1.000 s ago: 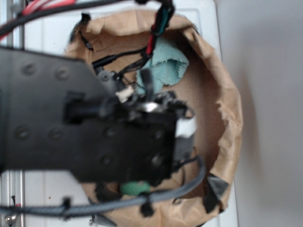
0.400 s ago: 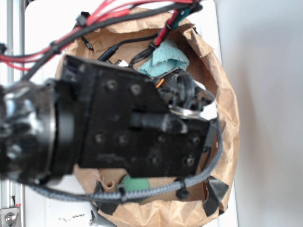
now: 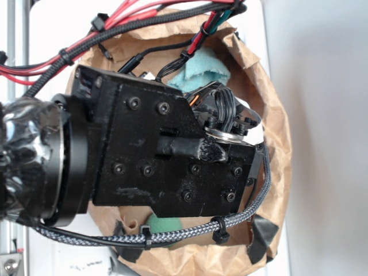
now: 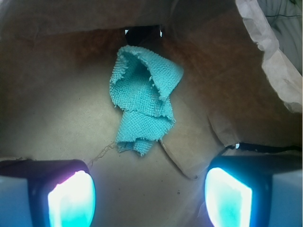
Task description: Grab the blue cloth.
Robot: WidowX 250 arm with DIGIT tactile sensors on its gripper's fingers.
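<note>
In the exterior view, the black robot arm is filling most of the frame above a crumpled brown paper bag that is forming a shallow round nest; one teal blue-green terry cloth is showing at the far side of the bag, partly behind red and black cables, and one round green ball is peeking out at the near edge below the arm. The jaws themselves are hidden here. In the wrist view, the gripper is standing wide open, its two pads glowing cyan at the left and right bottom corners, and is holding nothing. The single cloth is lying folded on the bag floor, ahead of the pads and clear of them. The grab is not yet made: approach looks under way, with descent, closing and lifting left.
</note>
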